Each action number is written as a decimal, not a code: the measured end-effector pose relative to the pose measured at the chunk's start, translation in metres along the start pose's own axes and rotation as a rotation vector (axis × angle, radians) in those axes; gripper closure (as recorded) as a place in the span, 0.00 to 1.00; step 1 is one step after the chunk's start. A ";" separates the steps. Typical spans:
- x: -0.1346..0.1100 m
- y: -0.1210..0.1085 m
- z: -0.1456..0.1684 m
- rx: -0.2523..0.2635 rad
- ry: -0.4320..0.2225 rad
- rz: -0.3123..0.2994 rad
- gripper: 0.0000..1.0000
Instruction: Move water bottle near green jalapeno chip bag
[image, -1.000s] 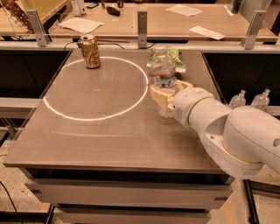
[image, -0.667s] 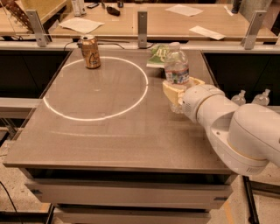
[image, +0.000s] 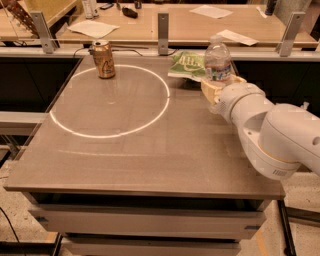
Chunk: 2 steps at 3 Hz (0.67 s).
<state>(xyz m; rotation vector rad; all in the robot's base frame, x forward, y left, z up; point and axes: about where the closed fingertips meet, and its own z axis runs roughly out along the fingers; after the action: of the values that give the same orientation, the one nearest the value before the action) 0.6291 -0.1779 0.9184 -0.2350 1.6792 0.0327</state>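
My gripper (image: 218, 89) sat near the far right corner of the bench (image: 150, 150), fingers (image: 208, 90) closed on the lower body of the water bottle (image: 217, 57), just right of the green jalapeno chip bag (image: 186, 64). Set down on the bag's crinkled edge, the tall bottle could topple. Its label band and the bag's pale lettering were unreadable.

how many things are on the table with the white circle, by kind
bottles: 1, the water bottle
cans: 1, the drink can
snack bags: 1, the green chip bag
total: 3
The gripper sits just right of the green chip bag, shut on the water bottle's lower part.
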 end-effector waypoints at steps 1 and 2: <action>-0.005 -0.021 0.023 0.057 -0.038 0.043 1.00; -0.007 -0.040 0.041 0.101 -0.082 0.106 1.00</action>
<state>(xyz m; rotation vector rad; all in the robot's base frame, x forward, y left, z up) 0.6767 -0.2093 0.9248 -0.0676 1.6060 0.0369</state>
